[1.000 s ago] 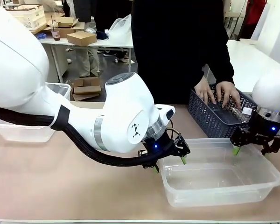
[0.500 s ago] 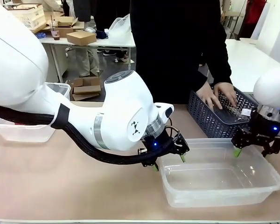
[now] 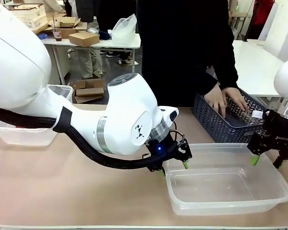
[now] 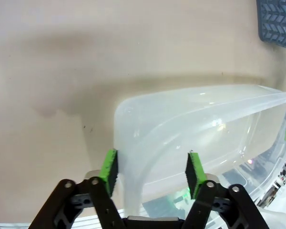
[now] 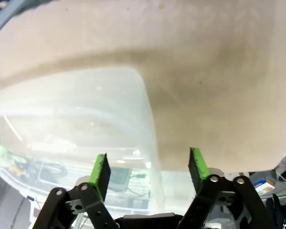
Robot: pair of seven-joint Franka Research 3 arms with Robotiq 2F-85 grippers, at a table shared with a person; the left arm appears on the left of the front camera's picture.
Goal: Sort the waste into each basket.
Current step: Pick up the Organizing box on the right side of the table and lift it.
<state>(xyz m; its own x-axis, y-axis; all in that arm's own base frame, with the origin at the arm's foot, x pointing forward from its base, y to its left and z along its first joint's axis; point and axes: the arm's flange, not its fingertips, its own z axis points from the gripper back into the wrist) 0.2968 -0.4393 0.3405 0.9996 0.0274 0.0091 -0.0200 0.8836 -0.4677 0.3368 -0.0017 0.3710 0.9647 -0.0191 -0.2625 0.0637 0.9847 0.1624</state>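
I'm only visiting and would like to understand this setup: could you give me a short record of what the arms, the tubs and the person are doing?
Left gripper: open, jaws astride the left rim of the large clear tub
Right gripper: open, jaws astride the same tub's right rim
Person's hands: inside the dark blue basket, behind the tub
Second clear tub: far left on the table

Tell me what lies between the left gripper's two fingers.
The end wall of the clear rectangular plastic tub, fingers spread either side; left wrist view.
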